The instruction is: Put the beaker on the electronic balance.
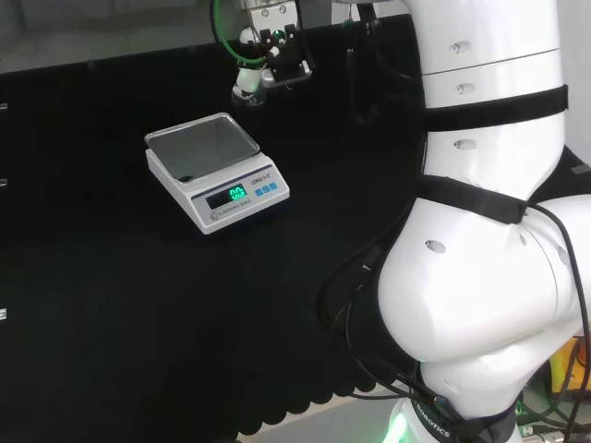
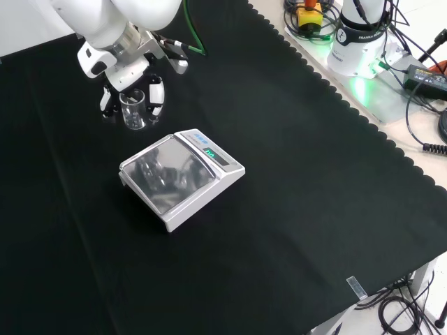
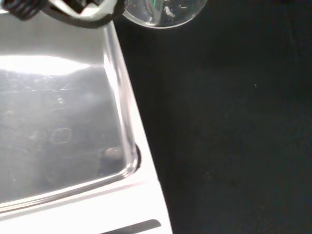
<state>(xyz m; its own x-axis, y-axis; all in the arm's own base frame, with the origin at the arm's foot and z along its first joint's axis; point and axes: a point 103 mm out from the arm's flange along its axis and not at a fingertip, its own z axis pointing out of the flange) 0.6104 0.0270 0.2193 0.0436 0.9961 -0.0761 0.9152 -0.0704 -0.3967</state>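
One beaker (image 2: pixel 133 109) between fingers (image 2: pixel 156 93)

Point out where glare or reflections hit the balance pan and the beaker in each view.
Wrist view: a broad white glare band runs across the balance pan, and the beaker glints with small highlights. Front view: the pan mirrors dark and pale shapes from above; the beaker is see-through between the hand's fingers. Head view: the pan shines evenly grey.

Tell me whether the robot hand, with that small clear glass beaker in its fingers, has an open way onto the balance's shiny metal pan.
Probably yes. The robot hand holds the small clear glass beaker just beyond the white electronic balance, whose shiny metal pan is bare, with only black cloth around it.
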